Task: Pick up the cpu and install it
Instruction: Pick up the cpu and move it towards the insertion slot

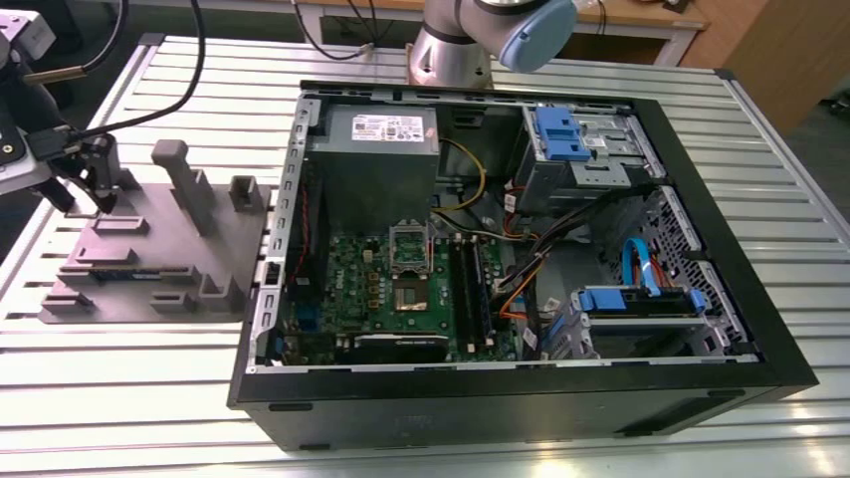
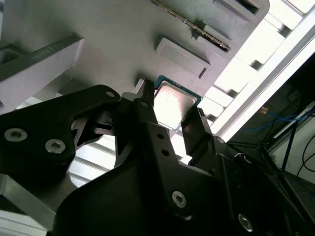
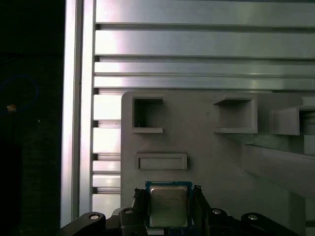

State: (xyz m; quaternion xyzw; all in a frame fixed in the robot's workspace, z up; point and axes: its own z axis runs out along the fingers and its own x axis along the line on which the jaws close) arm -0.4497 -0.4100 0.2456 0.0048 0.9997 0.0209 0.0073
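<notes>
Poised with the gripper (image 1: 80,194) low over the grey holder (image 1: 146,249), at the exterior view's left, well apart from the open computer case (image 1: 531,398). Closed to the width of the cpu (image 3: 168,206), gripping it by its edges in both wrist views. Held level between the fingertips, silver top up.

We see tall posts (image 1: 179,177) on the grey tray (image 1: 146,299) crowding the tool (image 1: 84,202) from the exterior view's right; the near table (image 1: 133,388) lies open.

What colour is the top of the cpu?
The cpu top is silver-grey; first wrist view shows it best.
</notes>
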